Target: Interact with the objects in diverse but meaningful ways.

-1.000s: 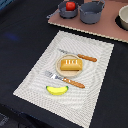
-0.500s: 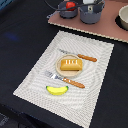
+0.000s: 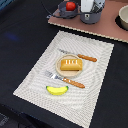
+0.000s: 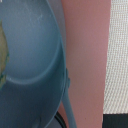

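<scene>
Pot: grey, round, sitting on the pink toy kitchen set beside the pot holding the red tomato.
Gripper: hanging directly over that pot.
Jaws: cannot tell whether spread or clenched.
Wrist view: pot's blue-grey inside is filling the left half of the frame.

No lettering, label, brand, number or sign is legible on any object in either view.
</scene>
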Controlling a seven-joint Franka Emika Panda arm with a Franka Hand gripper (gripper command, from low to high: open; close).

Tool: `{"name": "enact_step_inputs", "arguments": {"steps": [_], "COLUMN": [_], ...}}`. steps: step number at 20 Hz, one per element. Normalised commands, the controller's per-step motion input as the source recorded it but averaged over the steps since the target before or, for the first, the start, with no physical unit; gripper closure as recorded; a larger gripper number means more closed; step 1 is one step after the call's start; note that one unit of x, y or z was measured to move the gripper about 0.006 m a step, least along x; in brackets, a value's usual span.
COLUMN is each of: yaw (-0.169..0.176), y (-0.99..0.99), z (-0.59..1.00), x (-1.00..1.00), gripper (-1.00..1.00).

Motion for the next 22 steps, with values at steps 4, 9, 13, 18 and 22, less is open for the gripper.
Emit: {"name": "enact_step_inputs", "arguments": {"steps": [4, 9, 13, 18, 22], "yaw": [0.033, 0.023, 0.014, 0.005, 0.000], "y": [0.21, 0.16, 0.14, 0.13, 0.12], "z": [-0.12, -0.04, 0.00, 0.00, -0.01], "x": [0.07, 0.11, 0.18, 0.16, 0.15], "gripper": [-1.00, 1.00, 1.00, 1.00, 1.00]}}
